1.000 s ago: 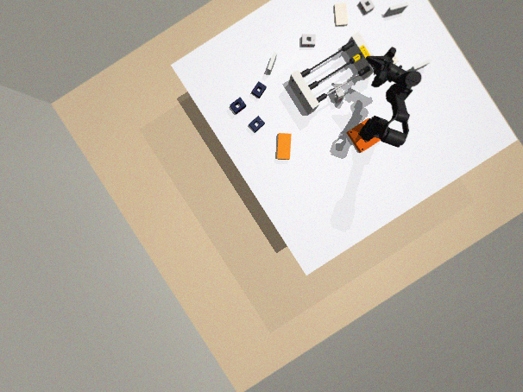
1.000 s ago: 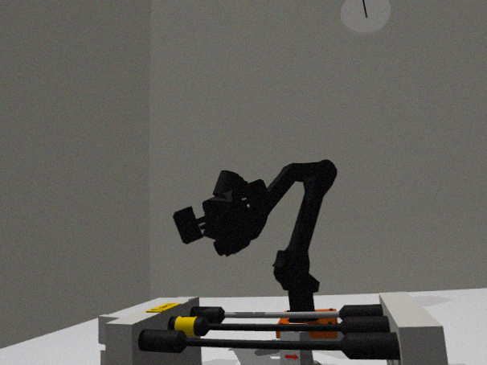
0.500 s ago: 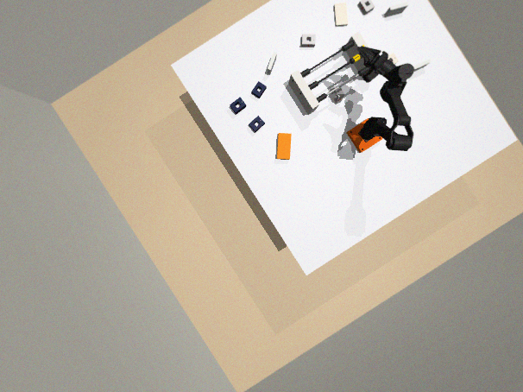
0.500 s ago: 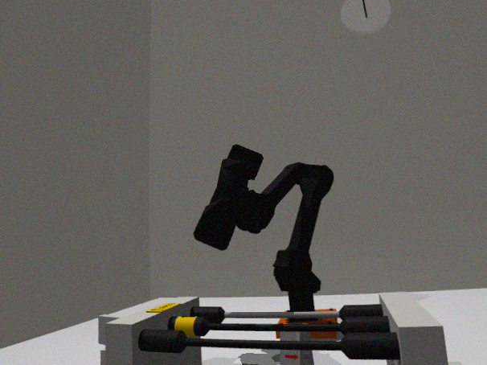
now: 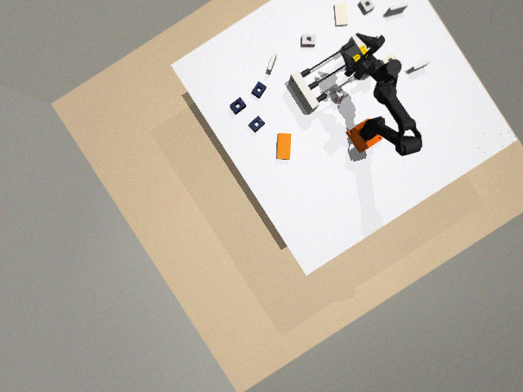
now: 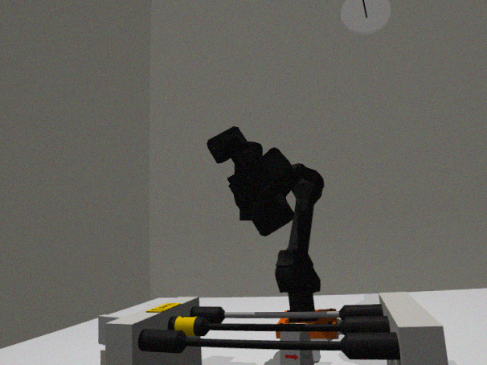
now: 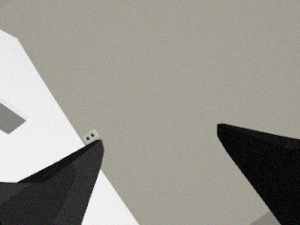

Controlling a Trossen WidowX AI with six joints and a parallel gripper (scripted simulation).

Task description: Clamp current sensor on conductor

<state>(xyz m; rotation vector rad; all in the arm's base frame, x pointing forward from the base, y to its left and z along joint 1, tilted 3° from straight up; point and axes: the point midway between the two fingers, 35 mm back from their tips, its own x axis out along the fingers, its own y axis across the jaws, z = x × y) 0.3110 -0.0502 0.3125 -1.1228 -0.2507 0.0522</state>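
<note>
Blue blocks: three [image 5: 236, 105] [image 5: 258, 89] [image 5: 256, 123], at the left of the top view, apart from the rods; not needed by the task.
Orange block: [image 5: 284, 146] flat on the table, well apart from the stand.
Stand: two pale end blocks [image 5: 304, 92] [image 6: 419, 320] with three rods between; the middle rod [image 5: 327, 79] [image 6: 276, 327] looks like the LOAD conductor, going by its yellow band [image 6: 185, 325].
Sensor: upright on the table, on the arm's side of the rods [image 5: 339, 97] [image 6: 289, 335], untouched; how far its halves gape is too small to tell.
Gripper: [image 5: 355, 44] [image 6: 250, 179] [image 7: 160, 134] raised near the yellow-marked end of the stand, fingers spread about as wide as they go, nothing between them.
Step in hand: probably the approach, before pick-up; clamping and latching remain.
Next move: bring the open fingers round to the sensor, lower them astride it and grip without closing it early. A turn seems needed before clamping, since its arrow now points away from the yellow band.
Exterior view only: the red arrow [image 6: 291, 356].
Top view only: the blue and orange blocks.
Wrist view: both fingertips, mostly floor beyond the table edge; no sensor recognisable.
</note>
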